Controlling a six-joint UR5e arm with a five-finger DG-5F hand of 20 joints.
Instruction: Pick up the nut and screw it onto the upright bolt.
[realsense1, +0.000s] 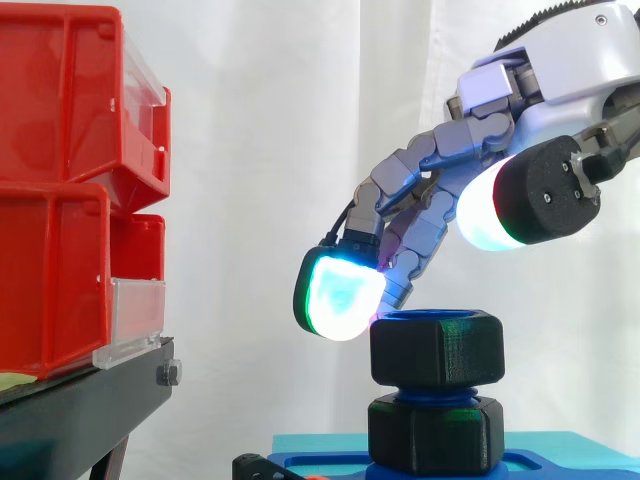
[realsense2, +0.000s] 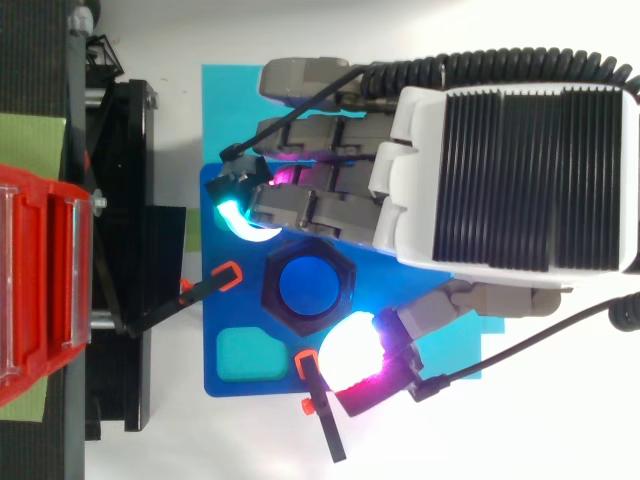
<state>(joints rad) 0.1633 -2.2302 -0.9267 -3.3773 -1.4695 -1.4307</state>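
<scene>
In the side view, at lower centre, the matte black hexagonal nut (realsense1: 437, 350) sits atop the blue threaded bolt (realsense1: 440, 396). My robot hand (realsense1: 440, 190) hangs over it, spread and holding nothing. In the top view, my glowing pads (realsense2: 240, 215) flank the nut (realsense2: 272, 290) at upper left and lower right; I judge this the screwing step, so next I pinch 2 opposite flats and twist.

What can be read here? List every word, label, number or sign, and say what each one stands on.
No readable text in either view.
Clear label holders on the red bins: no print shows in them.
Black nut, blue bolt, blue base plate and the hand: no words, numbers or signs on them.
</scene>
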